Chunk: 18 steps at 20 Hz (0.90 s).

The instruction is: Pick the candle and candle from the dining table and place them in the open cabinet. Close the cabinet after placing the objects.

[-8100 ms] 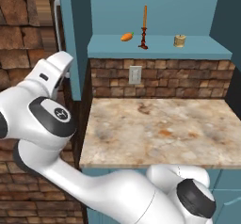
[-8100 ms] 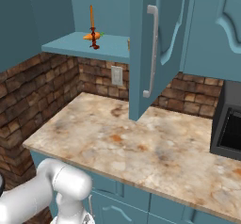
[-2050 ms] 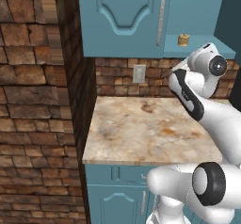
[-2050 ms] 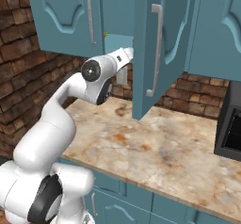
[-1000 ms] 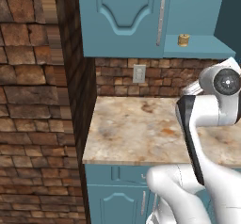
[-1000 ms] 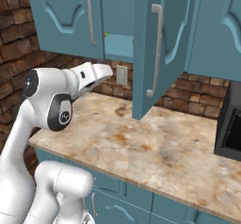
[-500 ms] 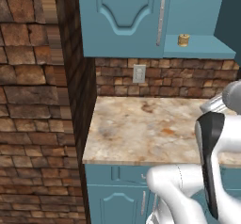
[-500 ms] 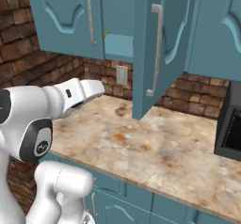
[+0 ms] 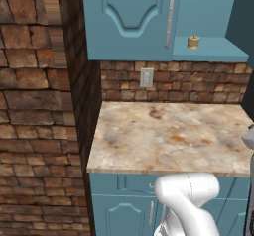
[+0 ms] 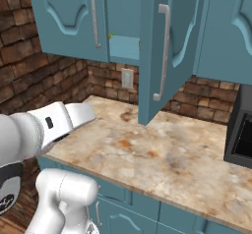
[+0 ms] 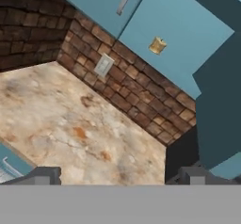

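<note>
The squat yellowish-gold candle (image 9: pixel 193 42) (image 11: pixel 157 45) stands on the teal shelf of the cabinet (image 9: pixel 208 51). The cabinet's left door (image 9: pixel 129 17) is shut. Its right door (image 10: pixel 167 46) stands open, swung out over the dining table (image 9: pixel 168 131). The tall taper candle is hidden behind the shut left door. In the hand view my gripper (image 11: pixel 117 178) is open with nothing between its fingertips (image 11: pixel 44 176). It is well back from the cabinet and looks across and down at the counter below the shelf. My forearm (image 10: pixel 54 125) reaches low across the left of the right base view.
A wall socket (image 9: pixel 147 77) sits in the brick backsplash below the cabinet. A brick pillar (image 9: pixel 39 106) bounds the counter on the left. The dark boxy appliance (image 10: pixel 241 134) lies at the right. A tiny orange speck (image 10: pixel 110 35) shows at the left door's edge.
The left door, open in the oldest frames, is now shut over the taper. In the last second my arm has swung down and away from the cabinet, jaws still wide.
</note>
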{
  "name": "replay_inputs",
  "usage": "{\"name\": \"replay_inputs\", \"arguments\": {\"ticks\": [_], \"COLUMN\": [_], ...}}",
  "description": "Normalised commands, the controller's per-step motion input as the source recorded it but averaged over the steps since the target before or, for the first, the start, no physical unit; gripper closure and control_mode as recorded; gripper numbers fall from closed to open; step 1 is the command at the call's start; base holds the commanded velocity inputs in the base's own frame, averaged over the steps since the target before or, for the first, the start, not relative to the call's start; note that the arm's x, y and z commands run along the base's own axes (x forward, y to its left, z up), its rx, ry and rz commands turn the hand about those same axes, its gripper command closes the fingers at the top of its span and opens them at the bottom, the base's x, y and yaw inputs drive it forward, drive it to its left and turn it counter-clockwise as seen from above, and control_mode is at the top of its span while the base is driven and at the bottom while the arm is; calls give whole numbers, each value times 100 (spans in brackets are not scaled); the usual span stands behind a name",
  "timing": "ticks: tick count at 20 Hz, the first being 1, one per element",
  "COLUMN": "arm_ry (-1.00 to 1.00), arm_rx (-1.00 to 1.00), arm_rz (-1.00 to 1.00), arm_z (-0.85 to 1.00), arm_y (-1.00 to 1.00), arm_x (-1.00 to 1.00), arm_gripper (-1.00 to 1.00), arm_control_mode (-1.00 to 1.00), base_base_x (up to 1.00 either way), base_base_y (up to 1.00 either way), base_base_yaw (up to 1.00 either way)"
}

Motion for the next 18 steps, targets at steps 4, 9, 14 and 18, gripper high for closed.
{"name": "replay_inputs", "arguments": {"ticks": [4,9,14,18], "arm_ry": [-2,-8,-4,-6], "arm_rx": [0,5,11,14], "arm_rz": [5,4,11,17], "arm_z": [0,0,0,0], "arm_y": [-1,-34,-54,-47], "arm_x": [-75,-28,-11,0], "arm_gripper": [-100,-100,-100,-100], "arm_control_mode": [-100,-100,-100,-100], "base_base_x": [0,0,0,0], "base_base_y": [0,0,0,0], "base_base_yaw": [0,0,0,0]}}
